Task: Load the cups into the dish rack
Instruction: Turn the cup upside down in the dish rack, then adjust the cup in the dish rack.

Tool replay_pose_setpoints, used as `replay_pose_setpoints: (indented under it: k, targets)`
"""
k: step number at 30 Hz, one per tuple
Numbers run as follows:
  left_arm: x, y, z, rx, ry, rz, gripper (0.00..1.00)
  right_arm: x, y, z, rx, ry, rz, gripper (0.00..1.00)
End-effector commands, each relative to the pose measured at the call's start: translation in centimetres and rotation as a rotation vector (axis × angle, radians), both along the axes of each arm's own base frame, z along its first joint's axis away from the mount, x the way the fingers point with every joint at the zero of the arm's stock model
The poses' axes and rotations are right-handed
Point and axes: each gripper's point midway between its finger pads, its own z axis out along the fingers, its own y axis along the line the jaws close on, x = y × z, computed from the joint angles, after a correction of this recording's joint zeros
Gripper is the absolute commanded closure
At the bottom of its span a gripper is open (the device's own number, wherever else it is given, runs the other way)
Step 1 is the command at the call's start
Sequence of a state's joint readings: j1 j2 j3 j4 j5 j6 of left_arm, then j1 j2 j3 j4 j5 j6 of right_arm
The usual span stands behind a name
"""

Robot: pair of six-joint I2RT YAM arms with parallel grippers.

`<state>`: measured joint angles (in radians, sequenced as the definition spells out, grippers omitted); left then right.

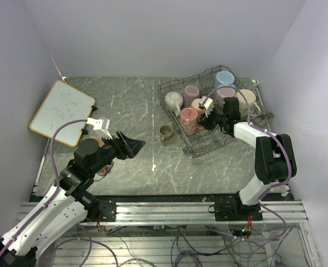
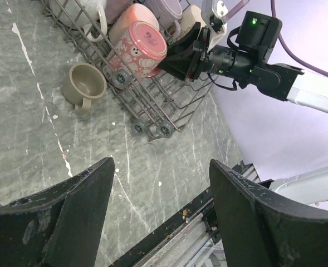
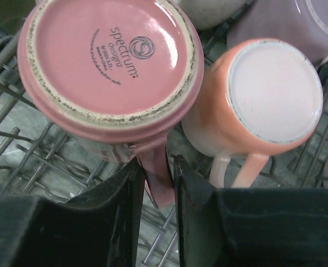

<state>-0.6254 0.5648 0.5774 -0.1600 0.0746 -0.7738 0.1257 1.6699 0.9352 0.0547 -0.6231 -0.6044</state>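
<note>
Pink mug (image 3: 111, 61) placed in the dish rack (image 1: 200, 150)
The right gripper (image 3: 155, 167) is closing on the upturned mug's handle; release is judged due next. The left gripper (image 2: 161, 167) is held open; an olive mug (image 1: 165, 131) is seen beside the rack.

The upturned pink mug (image 3: 111, 58) has "spectrum designz" printed on its base beside a swirl logo; the smaller lines under it are too fine to read. The whiteboard (image 1: 62, 113) at ten o'clock carries only faint, illegible scribbles.
</note>
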Motion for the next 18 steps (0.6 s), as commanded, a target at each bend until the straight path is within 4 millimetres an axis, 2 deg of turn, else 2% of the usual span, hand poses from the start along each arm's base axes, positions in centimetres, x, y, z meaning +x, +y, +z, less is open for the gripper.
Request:
replay_pose_setpoints:
  k: [1,3,8,11,15,18]
  targets:
    - [-0.2,-0.5,0.7,-0.005,-0.035,-0.035,0.21,1.4,1.5,1.0,-0.038,-0.103,0.042,0.8]
    - [-0.2,-0.5,0.6,-0.005,-0.034,-0.034,0.21,1.5,1.8,0.7,-0.039,-0.102,0.054,0.88]
    - [-0.2,-0.5,0.6,-0.004,-0.035,-0.035,0.21,1.7,2.3,-0.2,-0.06,-0.113,0.057,0.86]
    - [0.0,-0.6,0.5,0.001,-0.031,-0.035,0.21,1.5,2.7,0.0,-0.076,-0.122,0.073,0.79]
    - [0.0,-0.7,0.3,0.004,-0.031,-0.035,0.21,1.3,2.8,0.9,-0.081,-0.131,0.08,0.61]
    - [0.1,-0.7,0.1,0.014,-0.028,-0.035,0.21,1.3,2.6,1.9,-0.083,-0.156,0.073,0.56]
